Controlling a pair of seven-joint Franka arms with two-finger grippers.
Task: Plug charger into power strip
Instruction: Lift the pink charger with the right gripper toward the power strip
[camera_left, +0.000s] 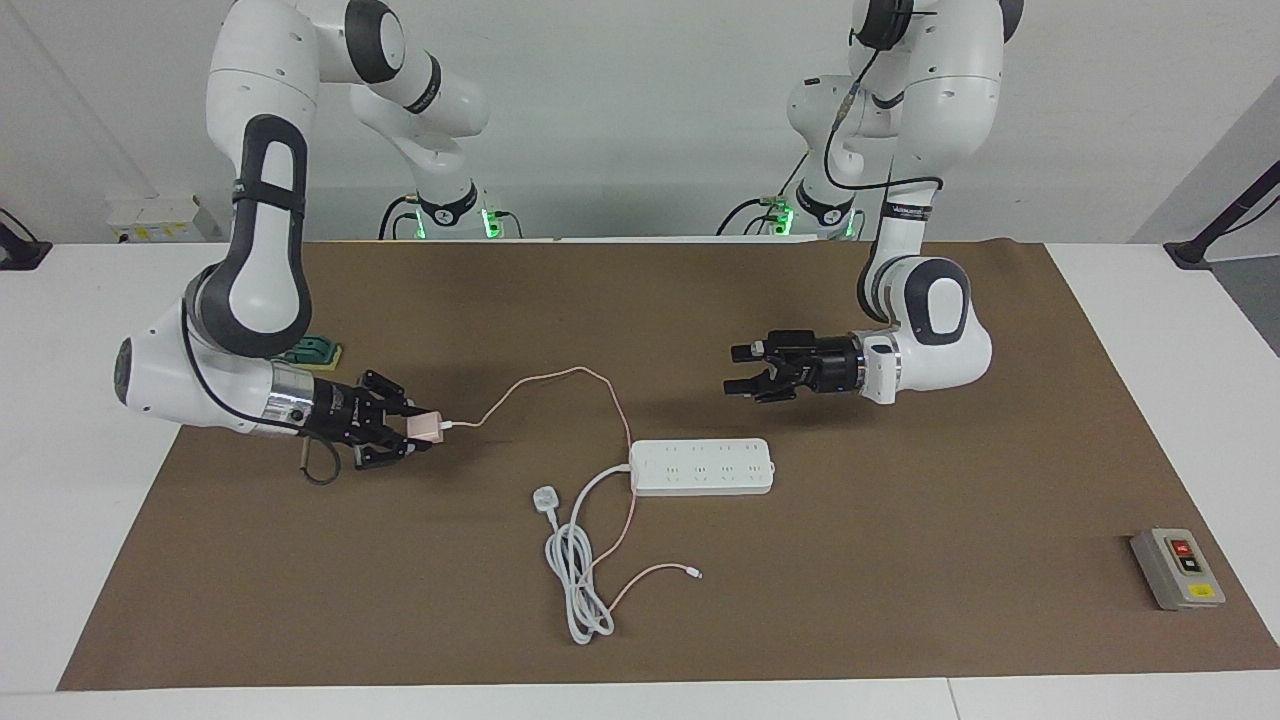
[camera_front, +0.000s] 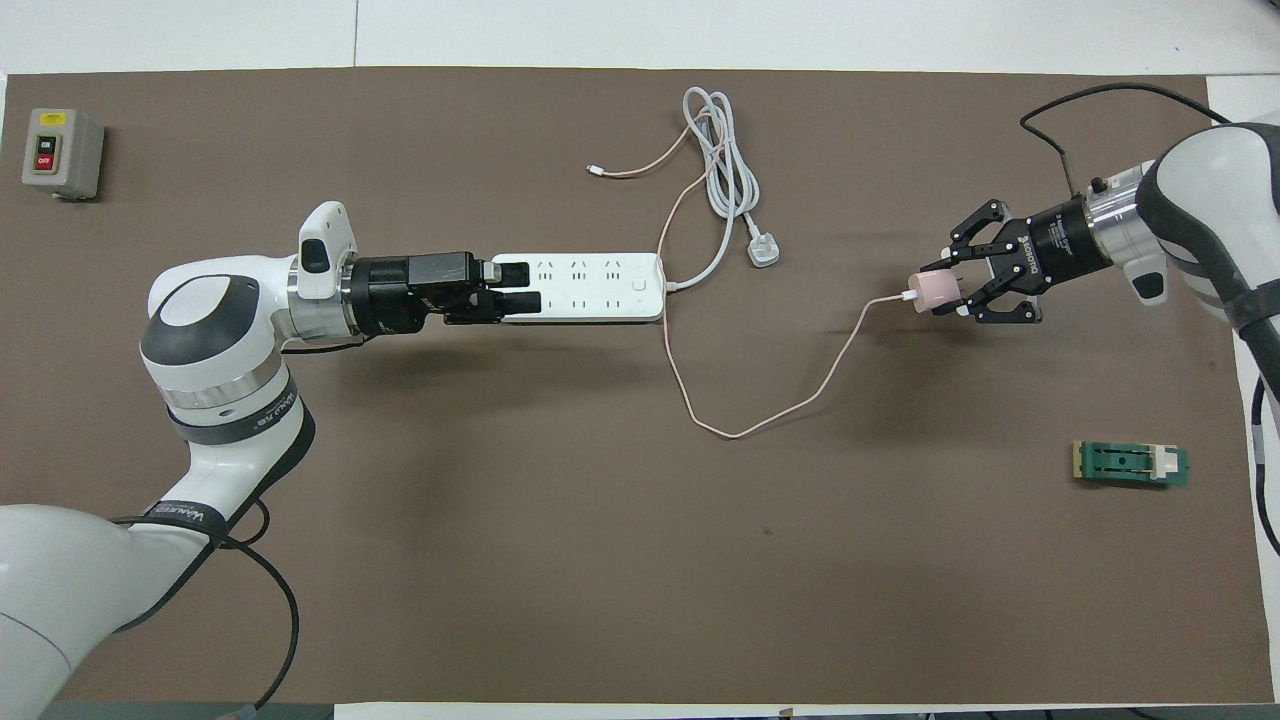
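The charger (camera_left: 428, 427) is a small pale-pink cube, held in my right gripper (camera_left: 418, 431), which is shut on it just above the mat toward the right arm's end; both also show in the overhead view, the charger (camera_front: 930, 291) in the gripper (camera_front: 943, 290). Its thin pink cable (camera_left: 560, 376) loops across the mat to the power strip. The power strip (camera_left: 700, 467) lies flat at mid-table. My left gripper (camera_left: 740, 369) is open and empty, raised beside the strip; in the overhead view my left gripper (camera_front: 513, 287) covers one end of the power strip (camera_front: 600, 288).
A white three-pin plug (camera_left: 544, 495) and its coiled thick cord (camera_left: 575, 575) lie farther from the robots than the strip. A grey button box (camera_left: 1177, 568) sits toward the left arm's end. A green part (camera_left: 312, 351) lies by the right arm.
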